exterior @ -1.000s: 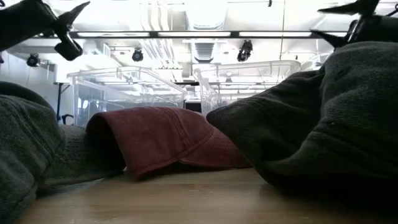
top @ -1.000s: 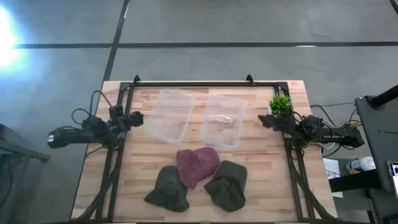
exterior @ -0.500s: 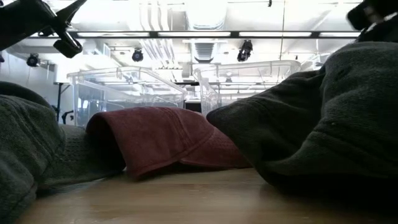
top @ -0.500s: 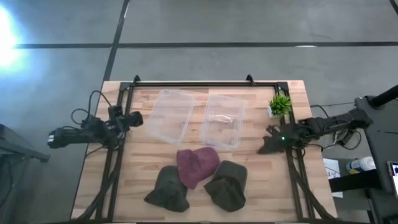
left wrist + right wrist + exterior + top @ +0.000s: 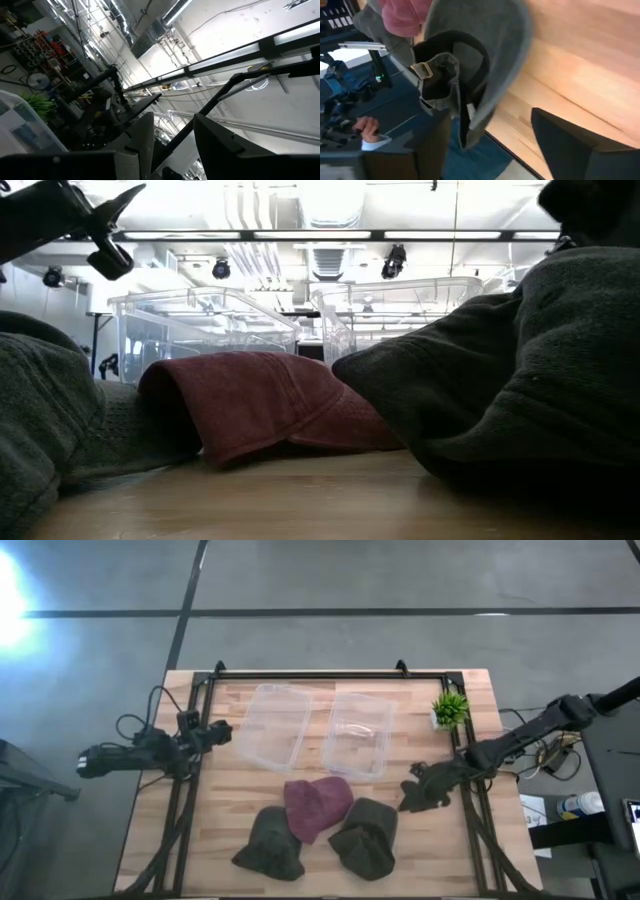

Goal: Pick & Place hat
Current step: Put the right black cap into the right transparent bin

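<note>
Three hats lie at the table's near middle: a dark green one (image 5: 268, 843) on the left, a maroon one (image 5: 316, 806) in the middle, and a dark green one (image 5: 364, 836) on the right. The maroon hat's edges rest on both. My right gripper (image 5: 410, 795) is open, just right of the right green hat and apart from it. Its wrist view faces that hat's open back (image 5: 465, 65) and strap buckle (image 5: 425, 69). My left gripper (image 5: 222, 730) is open and empty at the table's left edge.
Two clear plastic bins (image 5: 277, 726) (image 5: 358, 732) stand side by side at the far middle. A small green plant (image 5: 450, 708) stands at the far right. Black frame rails (image 5: 470, 820) run along the table's sides. A person's hand (image 5: 365, 127) shows beyond the table.
My right gripper has left its place beside the plant at the right edge and has gone toward the near edge and leftward, toward the right green hat. The hats have kept still.
</note>
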Controlling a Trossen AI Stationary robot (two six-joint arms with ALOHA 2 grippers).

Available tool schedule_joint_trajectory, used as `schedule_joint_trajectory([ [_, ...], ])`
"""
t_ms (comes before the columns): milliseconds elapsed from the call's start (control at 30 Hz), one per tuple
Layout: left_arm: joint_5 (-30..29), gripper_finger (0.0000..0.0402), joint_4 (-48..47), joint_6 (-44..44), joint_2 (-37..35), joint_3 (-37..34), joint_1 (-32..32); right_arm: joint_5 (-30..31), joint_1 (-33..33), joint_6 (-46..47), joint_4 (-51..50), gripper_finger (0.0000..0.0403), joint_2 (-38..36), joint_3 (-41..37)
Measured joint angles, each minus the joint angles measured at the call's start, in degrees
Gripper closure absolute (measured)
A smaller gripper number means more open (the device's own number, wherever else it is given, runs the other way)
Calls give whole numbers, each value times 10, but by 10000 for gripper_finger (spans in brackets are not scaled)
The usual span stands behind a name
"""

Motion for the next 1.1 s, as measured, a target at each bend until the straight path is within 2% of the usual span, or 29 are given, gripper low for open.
schedule_joint_trajectory([
  [167,0,269,-21,0,0,0,0,-2,0,-2,20,96,95,2],
  [267,0,269,-28,0,0,0,0,-15,0,-1,38,99,140,6],
  [367,0,269,-29,0,0,0,0,-27,0,6,106,115,180,6],
  [467,0,269,-29,0,0,0,0,-34,0,15,160,146,222,5],
  [567,0,269,-29,1,0,0,0,-47,0,17,222,198,257,7],
  [800,0,269,-29,1,0,0,0,-88,4,-9,247,371,301,28],
  [933,0,269,-29,1,1,0,0,-68,8,-43,219,389,282,63],
  [1033,0,269,-29,1,1,0,0,-51,12,-110,200,390,237,106],
  [1100,0,269,-28,-1,2,0,0,-8,19,-162,189,391,198,144],
])
